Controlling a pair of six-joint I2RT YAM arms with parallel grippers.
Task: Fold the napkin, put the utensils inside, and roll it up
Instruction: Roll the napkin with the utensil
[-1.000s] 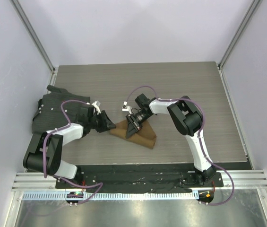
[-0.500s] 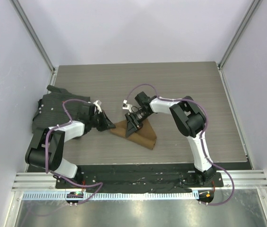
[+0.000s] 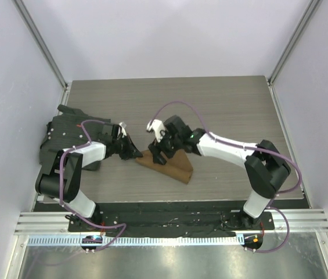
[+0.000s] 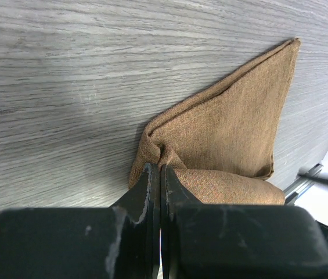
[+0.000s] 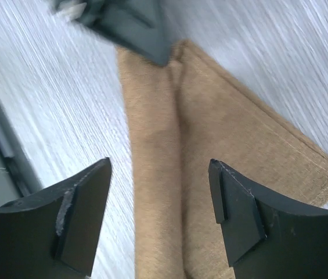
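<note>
The tan-brown napkin [image 3: 169, 165] lies folded into a partly rolled wedge on the wooden table, a little left of centre. My left gripper [image 3: 135, 154] is shut on its left corner; in the left wrist view the cloth [image 4: 233, 122] bunches up at the closed fingertips [image 4: 151, 174]. My right gripper [image 3: 159, 152] hovers open just above the napkin's left part. In the right wrist view the rolled fold [image 5: 158, 174] runs between its spread fingers [image 5: 88, 203], apart from both. The left gripper's tip [image 5: 137, 29] shows at the top of that view. The utensils are out of view.
A dark grey-black textured mat [image 3: 65, 136] lies crumpled at the table's left edge, behind my left arm. A black strip and metal rail [image 3: 169, 212] run along the near edge. Walls and frame posts close in both sides.
My left gripper has shut on the napkin's left corner. My right gripper has opened off the napkin, its arm stretching out with the elbow swung right.
</note>
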